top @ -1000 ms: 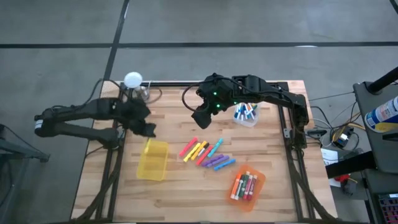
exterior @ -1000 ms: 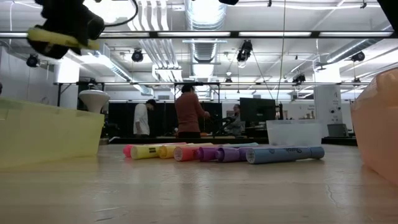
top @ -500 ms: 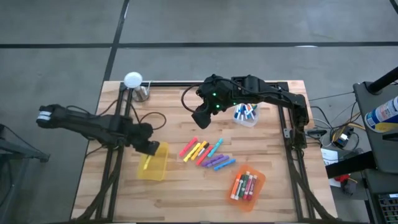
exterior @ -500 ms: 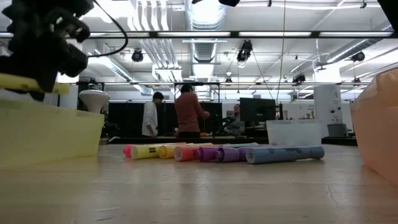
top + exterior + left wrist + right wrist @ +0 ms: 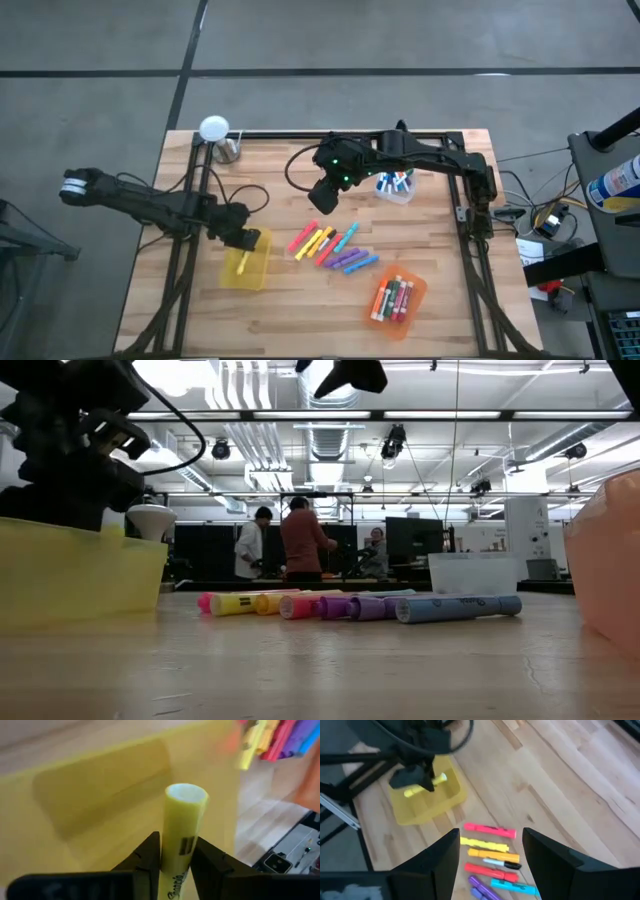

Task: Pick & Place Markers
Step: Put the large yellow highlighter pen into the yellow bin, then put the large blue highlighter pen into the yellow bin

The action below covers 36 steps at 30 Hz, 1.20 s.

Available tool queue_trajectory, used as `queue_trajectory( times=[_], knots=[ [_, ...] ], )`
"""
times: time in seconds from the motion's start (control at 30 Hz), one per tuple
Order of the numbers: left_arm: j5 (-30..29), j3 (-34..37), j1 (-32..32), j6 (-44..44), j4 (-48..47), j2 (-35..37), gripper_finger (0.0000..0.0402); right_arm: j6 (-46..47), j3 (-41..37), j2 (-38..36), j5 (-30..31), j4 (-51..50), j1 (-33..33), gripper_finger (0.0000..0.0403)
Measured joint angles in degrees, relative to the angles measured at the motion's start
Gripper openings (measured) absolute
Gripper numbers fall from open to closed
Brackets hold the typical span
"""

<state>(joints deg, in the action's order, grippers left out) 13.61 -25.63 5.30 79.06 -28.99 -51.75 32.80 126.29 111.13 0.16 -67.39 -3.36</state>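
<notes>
The light wooden plank table [image 5: 290, 300] carries everything, and its far part is hidden in the low view behind a row of markers. The translucent yellow plastic bin [image 5: 246, 262] sits toward the table's left side; in the low view only one wall of it shows, cut off at the picture's edge. The translucent orange plastic bin [image 5: 398, 297] holds several markers, but their colours are hard to separate from above. The small clear plastic bin [image 5: 395, 186], at the back, is partly covered by the right arm.

The left gripper [image 5: 240, 240] hangs over the yellow bin's rim. Its wrist view shows the two dark fingers [image 5: 146, 860] clenched on a short yellow capped marker [image 5: 182, 835], which points into the bin. In the low view this gripper is only a dark mass, and the marker cannot be seen there.

The right gripper [image 5: 322, 198] hovers above the table with its jaws half open and nothing between them (its wrist view looks down on the group).

The loose capped markers [image 5: 333, 246] — pink, yellow, orange, red, teal, purple, blue — lie together near the table's middle, between the yellow and orange bins.
</notes>
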Motion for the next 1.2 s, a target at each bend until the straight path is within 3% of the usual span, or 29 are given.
queue_trajectory(
  times=[0.37, 0.5, 0.73, 1.2],
  knots=[
    [-0.72, 0.0, -0.04, -0.45, 1.1, 0.1, 0.0187, -0.52, -3.54, 0.0, -0.55, -0.06, 0.0, 0.0208],
    [-0.54, -0.78, -0.04, -0.59, 1.08, 0.37, 0.0193, -4.96, -4.52, -0.02, -3.0, -0.27, 0.19, 0.0208],
    [-0.47, -6.49, -0.41, -6.24, 1.19, 0.97, 0.0194, -20.59, -6.87, -0.02, -4.66, -3.73, 3.54, 0.0208],
    [-2.63, -21.84, -2.27, -20.82, 2.55, 1.07, 0.0194, -29.11, -20.13, 0.0, -4.67, -7.07, 10.56, 0.0208]
  ],
)
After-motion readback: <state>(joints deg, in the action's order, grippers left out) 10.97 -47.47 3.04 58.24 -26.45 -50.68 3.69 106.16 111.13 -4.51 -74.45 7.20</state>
